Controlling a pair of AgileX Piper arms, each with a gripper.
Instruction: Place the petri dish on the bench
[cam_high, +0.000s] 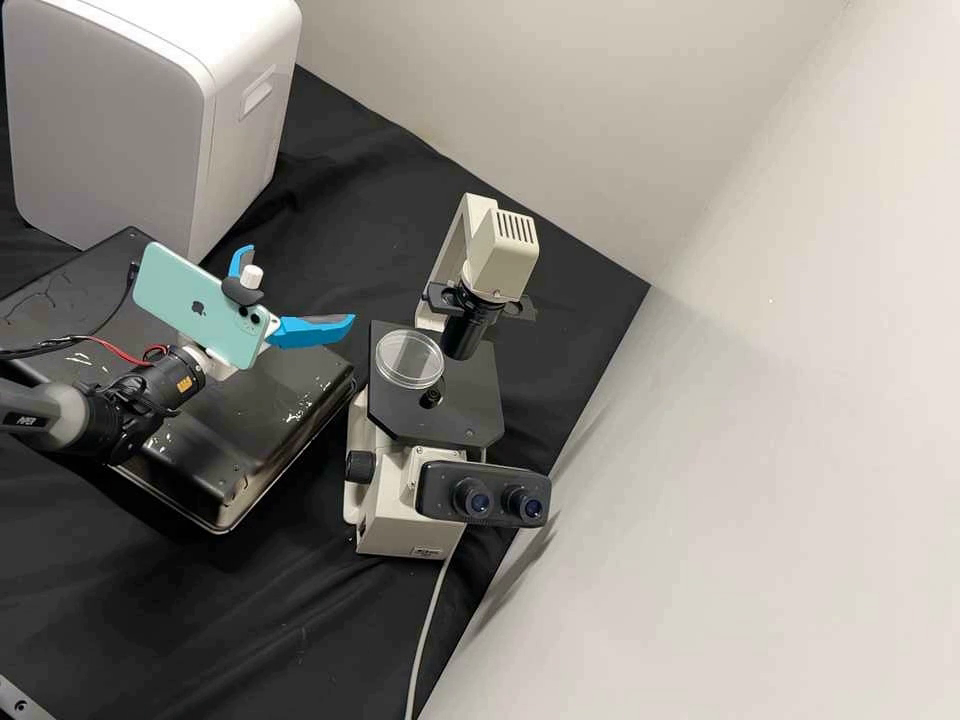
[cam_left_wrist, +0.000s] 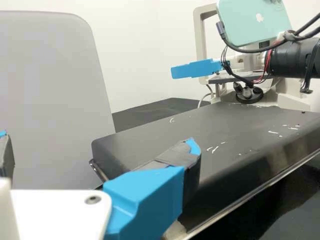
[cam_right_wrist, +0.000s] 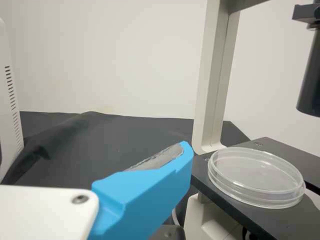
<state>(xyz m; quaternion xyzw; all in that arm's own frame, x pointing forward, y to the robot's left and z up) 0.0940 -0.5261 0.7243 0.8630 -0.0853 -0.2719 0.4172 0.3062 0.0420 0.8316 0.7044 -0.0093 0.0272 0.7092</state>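
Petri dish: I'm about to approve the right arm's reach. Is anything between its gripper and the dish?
Nothing visible. The right gripper is open beside the stage, and the dish lies on it, with free space between them.

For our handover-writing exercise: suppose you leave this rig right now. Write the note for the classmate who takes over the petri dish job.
Right gripper: fingers open, empty, above the edge of the black case, short of the microscope stage.
Left gripper: fingers open, empty, low beside a corner of the case.
Petri dish: lying on the stage, neither gripper touching it.
Done: nothing yet.
Left: grasp the dish, lift it off the stage, set it on the bench.
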